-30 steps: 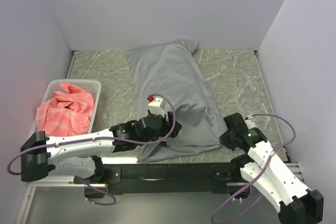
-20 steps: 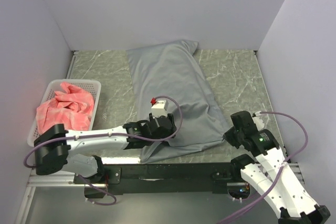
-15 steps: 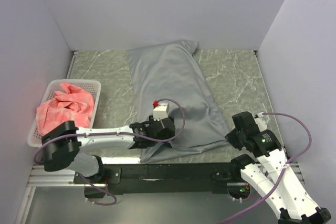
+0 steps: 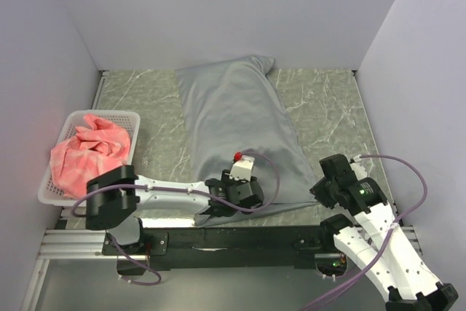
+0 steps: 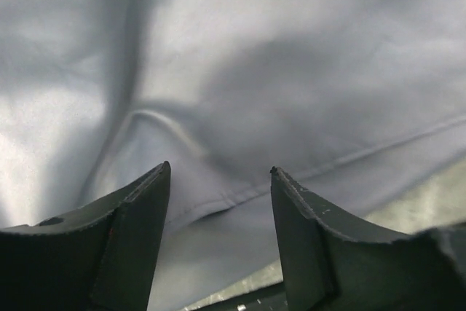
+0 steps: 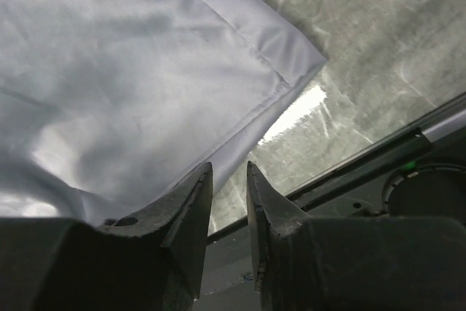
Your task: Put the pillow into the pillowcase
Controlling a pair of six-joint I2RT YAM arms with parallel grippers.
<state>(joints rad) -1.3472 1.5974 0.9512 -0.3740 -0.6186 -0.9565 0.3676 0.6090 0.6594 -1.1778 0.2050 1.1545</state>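
Observation:
The grey pillowcase [image 4: 240, 114] lies lengthwise from the back wall to the table's near edge and bulges along its length. The pillow does not show in any view. My left gripper [image 4: 244, 194] is low over the pillowcase's near hem. In the left wrist view its jaws [image 5: 218, 169] stand partly open, with the stitched hem [image 5: 255, 187] below them and nothing held. My right gripper [image 4: 324, 183] is beside the pillowcase's near right corner [image 6: 306, 60]. Its jaws [image 6: 229, 165] are a narrow gap apart over bare table and hold nothing.
A white lattice basket [image 4: 102, 113] holding a pink-red checked cloth [image 4: 91, 154] stands at the left. The black rail [image 4: 233, 238] runs along the near edge. Walls close in the left, back and right. The marbled table [image 4: 328, 107] shows right of the pillowcase.
My left gripper has come down toward the pillowcase's near hem. My right arm has risen slightly, and its jaws have begun to open.

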